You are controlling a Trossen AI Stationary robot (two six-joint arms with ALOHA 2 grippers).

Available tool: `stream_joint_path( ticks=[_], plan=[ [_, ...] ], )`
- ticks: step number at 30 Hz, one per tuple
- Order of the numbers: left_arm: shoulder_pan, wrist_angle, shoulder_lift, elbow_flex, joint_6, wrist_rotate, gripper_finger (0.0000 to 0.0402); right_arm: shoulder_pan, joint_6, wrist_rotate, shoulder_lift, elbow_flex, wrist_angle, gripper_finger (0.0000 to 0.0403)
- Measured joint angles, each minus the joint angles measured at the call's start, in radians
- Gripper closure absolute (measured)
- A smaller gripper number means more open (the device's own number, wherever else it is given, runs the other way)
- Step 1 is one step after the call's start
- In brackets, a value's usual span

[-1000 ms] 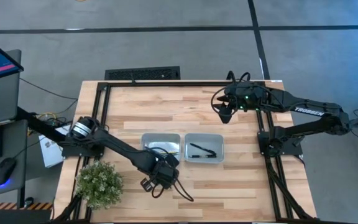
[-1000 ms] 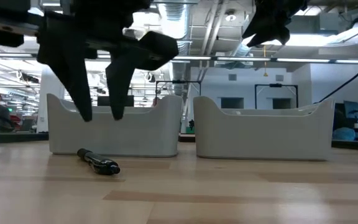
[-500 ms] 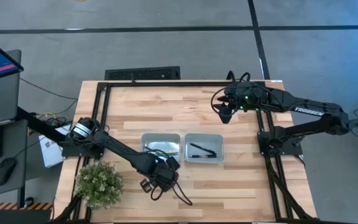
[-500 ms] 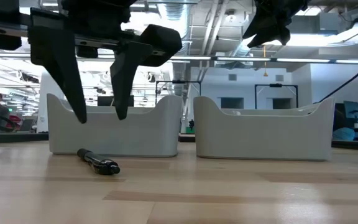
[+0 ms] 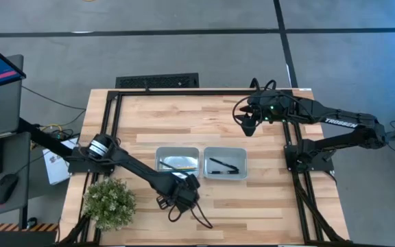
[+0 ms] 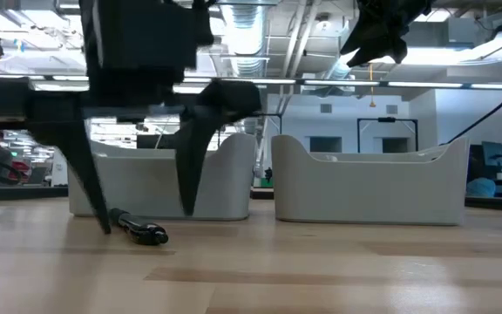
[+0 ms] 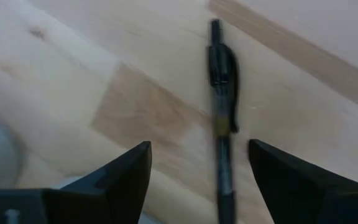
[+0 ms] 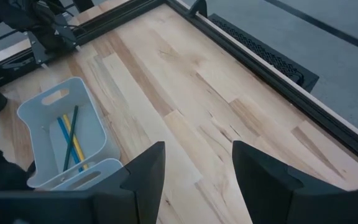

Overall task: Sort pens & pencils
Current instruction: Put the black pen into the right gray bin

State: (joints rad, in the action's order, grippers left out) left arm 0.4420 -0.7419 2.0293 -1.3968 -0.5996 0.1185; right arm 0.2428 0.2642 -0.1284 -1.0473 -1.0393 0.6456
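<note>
A black pen [image 7: 221, 112] lies flat on the bare wood of the table [image 5: 252, 199], close to the near edge and just in front of the left-hand tray [image 6: 159, 179]. Right over it hangs the left tool [image 6: 142, 222], spread wide, one finger on each side of the pen and neither touching it, the tips down near the wood. In the left wrist view the pen runs straight up between the two dark fingers [image 7: 123, 177].

The left-hand tray holds the pencils [image 8: 70, 140]: a yellow one, a light blue one and a dull green one, lying slantwise across the other two. Beside it the right-hand tray [image 5: 225, 163] holds dark pens [image 5: 223, 165].

Off toward the far right corner of the table, the right tool [image 5: 248, 124] hangs high above the wood, well apart from both trays, fingers partly spread with nothing between them. A small potted plant [image 5: 108, 202] stands at the near left corner.
</note>
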Motion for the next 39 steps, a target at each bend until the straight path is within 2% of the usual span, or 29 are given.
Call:
stream_joint_path(
  ticks=[8, 12, 19, 21, 25, 27, 34, 39],
  plan=[
    [0.005, -0.006, 0.026, -0.010, 0.019, -0.039, 0.0140, 0.000, 0.000, 0.000, 0.000, 0.000, 0.006, 0.0193],
    [0.006, -0.021, 0.035, -0.045, 0.101, -0.046, 0.0139, 0.000, 0.000, 0.000, 0.000, 0.000, 0.006, 0.0193],
    [0.011, 0.046, 0.037, -0.067, 0.159, -0.224, 0.0139, 0.000, 0.000, 0.000, 0.000, 0.000, 0.007, 0.0193],
    [0.010, 0.043, 0.037, -0.067, 0.152, -0.214, 0.0139, -0.003, 0.000, 0.000, 0.000, 0.000, 0.007, 0.0193],
    [0.010, 0.020, 0.037, -0.067, 0.166, -0.112, 0.0139, -0.020, 0.000, 0.000, 0.000, 0.000, 0.006, 0.0193],
    [0.010, 0.020, 0.037, -0.067, 0.168, -0.092, 0.0139, -0.032, 0.000, 0.000, 0.000, 0.000, 0.006, 0.0193],
    [0.009, 0.043, 0.037, -0.049, 0.156, -0.175, 0.0139, -0.072, 0.000, 0.000, 0.000, 0.000, 0.006, 0.0193],
    [0.009, 0.054, 0.032, -0.017, 0.166, -0.171, 0.0139, -0.092, 0.000, 0.000, 0.000, 0.000, 0.005, 0.0193]
  ],
)
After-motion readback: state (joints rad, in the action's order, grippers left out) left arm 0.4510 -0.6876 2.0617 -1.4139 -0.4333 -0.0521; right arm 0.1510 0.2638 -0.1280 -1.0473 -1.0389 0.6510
